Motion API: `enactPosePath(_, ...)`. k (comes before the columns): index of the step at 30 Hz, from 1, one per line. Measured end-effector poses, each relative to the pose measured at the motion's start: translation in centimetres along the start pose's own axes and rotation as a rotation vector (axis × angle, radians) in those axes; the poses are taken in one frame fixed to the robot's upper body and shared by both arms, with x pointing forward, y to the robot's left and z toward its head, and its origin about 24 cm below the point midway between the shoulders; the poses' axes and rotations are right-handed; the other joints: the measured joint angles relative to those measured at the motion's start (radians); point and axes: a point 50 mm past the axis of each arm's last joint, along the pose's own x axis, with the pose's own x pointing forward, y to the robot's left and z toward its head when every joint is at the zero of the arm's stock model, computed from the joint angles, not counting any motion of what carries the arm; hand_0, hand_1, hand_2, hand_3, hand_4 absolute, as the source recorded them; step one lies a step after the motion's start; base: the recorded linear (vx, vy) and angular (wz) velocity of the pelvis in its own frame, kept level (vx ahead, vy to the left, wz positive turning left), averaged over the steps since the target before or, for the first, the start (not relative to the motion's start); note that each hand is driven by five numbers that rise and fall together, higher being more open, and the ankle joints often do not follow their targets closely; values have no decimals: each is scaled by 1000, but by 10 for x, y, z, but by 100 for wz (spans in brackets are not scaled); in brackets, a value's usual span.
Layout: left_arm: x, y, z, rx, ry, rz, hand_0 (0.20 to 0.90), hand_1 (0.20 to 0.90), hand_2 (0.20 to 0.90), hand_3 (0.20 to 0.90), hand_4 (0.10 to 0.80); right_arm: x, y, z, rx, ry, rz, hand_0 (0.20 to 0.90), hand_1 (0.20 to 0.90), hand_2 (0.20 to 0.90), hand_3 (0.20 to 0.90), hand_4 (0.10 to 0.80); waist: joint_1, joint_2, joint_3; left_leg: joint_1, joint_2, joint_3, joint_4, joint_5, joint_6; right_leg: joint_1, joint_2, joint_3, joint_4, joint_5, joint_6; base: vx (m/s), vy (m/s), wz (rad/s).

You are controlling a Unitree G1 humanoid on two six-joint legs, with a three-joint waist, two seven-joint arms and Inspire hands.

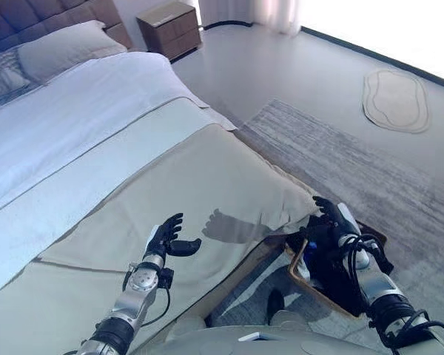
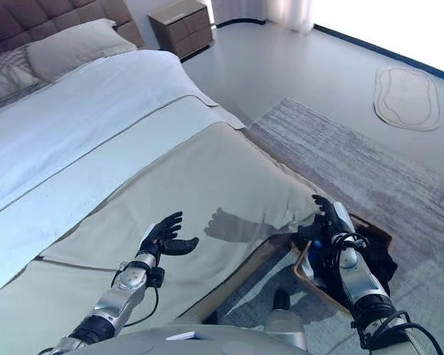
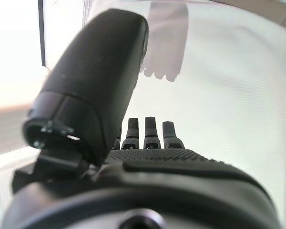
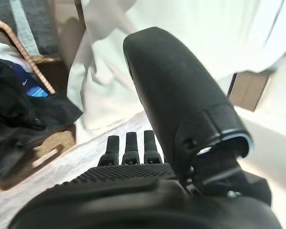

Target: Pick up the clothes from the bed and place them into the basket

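Clothes [image 4: 14, 109] in basket [image 1: 300, 270] (blue label unreadable), both hands empty

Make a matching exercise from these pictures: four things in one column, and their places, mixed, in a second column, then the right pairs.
Things:
1. left hand
2. right hand
3. dark clothes
4. nightstand

Places:
A. inside the basket on the floor
B. open, above the beige bedcover
C. by the head of the bed, on the far side of the room
D. open, over the basket beside the bed

Pairs: 1-B, 2-D, 3-A, 4-C
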Motion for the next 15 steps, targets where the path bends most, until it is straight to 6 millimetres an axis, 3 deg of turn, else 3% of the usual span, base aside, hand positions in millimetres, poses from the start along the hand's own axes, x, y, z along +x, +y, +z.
enactPosePath(9,-14,12,-27,-50,80,74,900,900,900,900,800,-14,41,13,-8,-84,50,900,900,900,900,800,49,-30,-26,-15,-11,-77,0,7,7,31,-10,-68,0,-13,6,27,-17,24)
enactPosePath(15,-20,14,-35,-62,98,83,900,900,900,900,800,-19,52,13,-23,-104,74,900,900,900,900,800,86,-31,-29,-16,-15,-100,0,10,10,50,-16,-100,0,-19,8,22,-19,17)
